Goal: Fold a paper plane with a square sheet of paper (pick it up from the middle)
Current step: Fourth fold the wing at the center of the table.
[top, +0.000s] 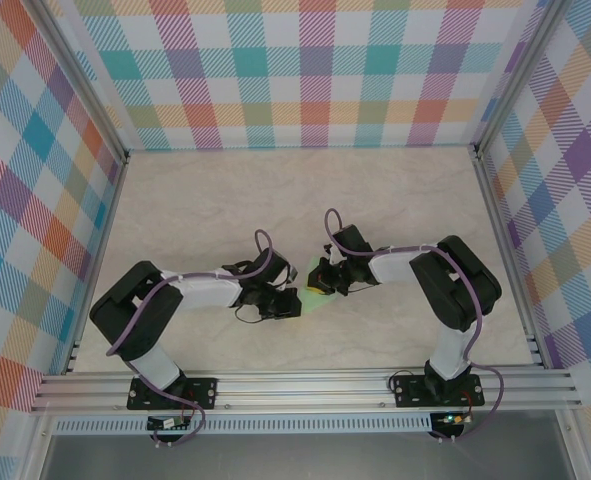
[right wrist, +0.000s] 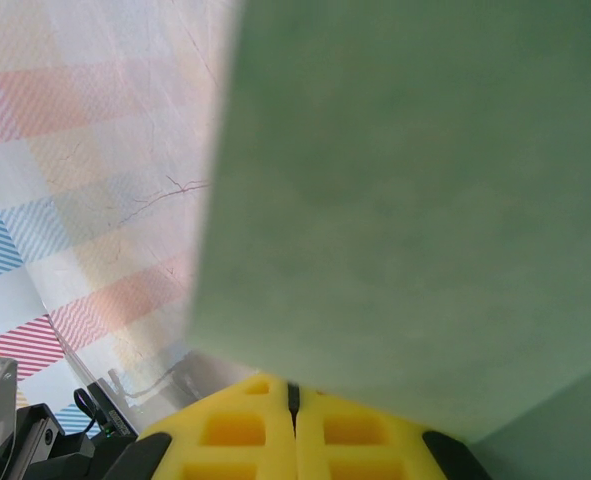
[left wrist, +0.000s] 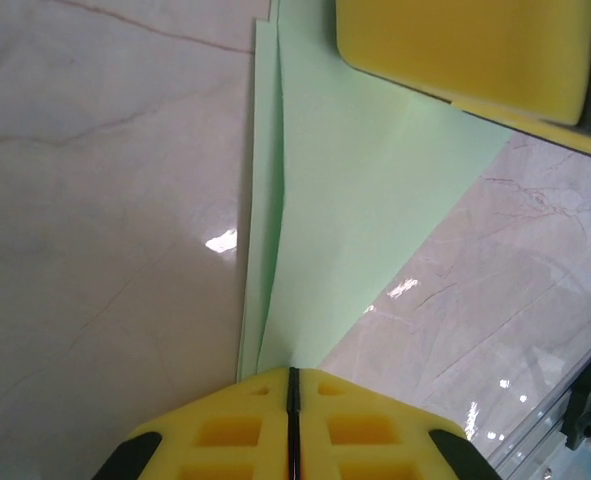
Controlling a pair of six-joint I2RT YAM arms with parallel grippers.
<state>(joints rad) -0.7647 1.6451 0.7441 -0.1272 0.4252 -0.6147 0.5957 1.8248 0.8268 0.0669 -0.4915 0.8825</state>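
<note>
Paper (left wrist: 355, 200), pale green and already folded to a pointed triangle with layered edges along its left side, lies in the middle of the surface (left wrist: 95, 200) between the two arms. The left claw (left wrist: 291, 378) is clenched, and the sheet's narrow tip runs right into the seam of its fingers, so it appears to pinch that point. The right claw (right wrist: 293, 392) is clenched too, apparently on the wide far end, where a flap rises close to its camera.

The step in hand looks like a mid-fold, with one end pinned while the other is turned over. The next move calls for bringing the raised flap down along the centre line without dragging the tip.

Checked walls (top: 315, 70) stand well apart. The only crowding is the two claws working close together.
</note>
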